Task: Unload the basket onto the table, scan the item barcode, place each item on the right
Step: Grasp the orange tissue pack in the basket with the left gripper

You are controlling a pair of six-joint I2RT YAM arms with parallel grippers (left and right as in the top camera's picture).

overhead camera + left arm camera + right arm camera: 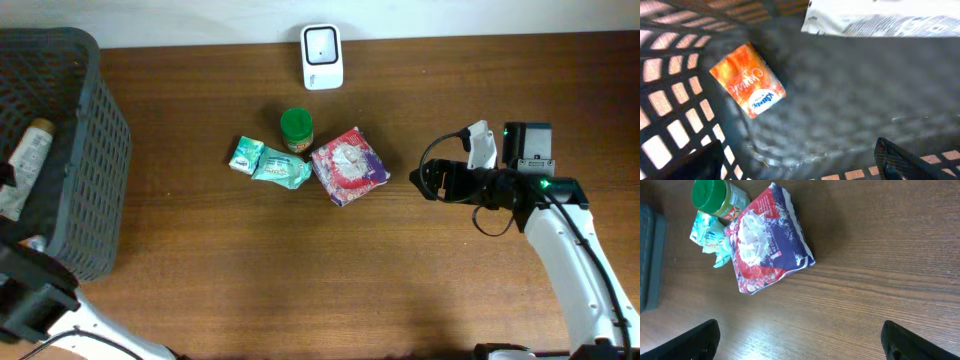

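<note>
The dark mesh basket (100,140) fills the overhead's left edge. The red-and-blue bag (348,165) sits at centre, the white scanner (322,55) at top centre. The orange tissue pack (747,80) lies loose on the basket floor, upper left of my left wrist view. My left pincer (797,157) and right pincer (800,332) both gape wide, holding nothing.

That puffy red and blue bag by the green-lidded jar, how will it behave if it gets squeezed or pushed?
The red and blue bag looks crinkled and pillowy, so it will probably dent rather than stay stiff. Its glossy film may slip in a pinch. Lying flat on the table, it should slide, not roll, and seems light.
</note>
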